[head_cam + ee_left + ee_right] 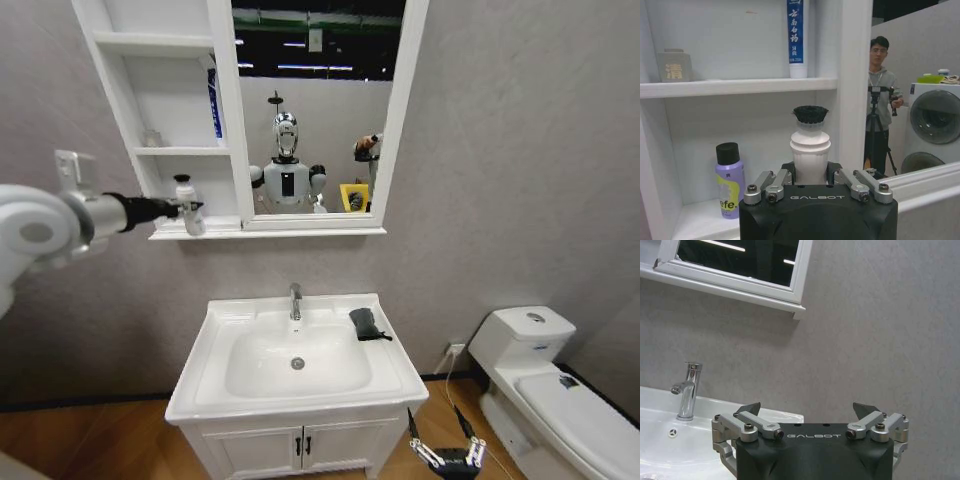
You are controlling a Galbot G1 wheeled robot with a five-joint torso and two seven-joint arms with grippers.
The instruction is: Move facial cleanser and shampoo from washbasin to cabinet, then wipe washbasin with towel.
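My left hand [190,208], mid-left of frame, pinches the white bottle [810,150] over the cabinet's [130,100] bottom shelf; released tilted, it could topple; right hand [447,455] hangs spread.

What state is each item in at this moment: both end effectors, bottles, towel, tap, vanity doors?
Left end effector: shut on white bottle, at the cabinet's bottom tier.
Right end effector: open, empty, low beside the washbasin.
White bottle: upright, held.
Purple bottle: upright, capped, on bottom tier.
Towel: crumpled on washbasin rim.
Tap: no water running.
Vanity doors: closed.
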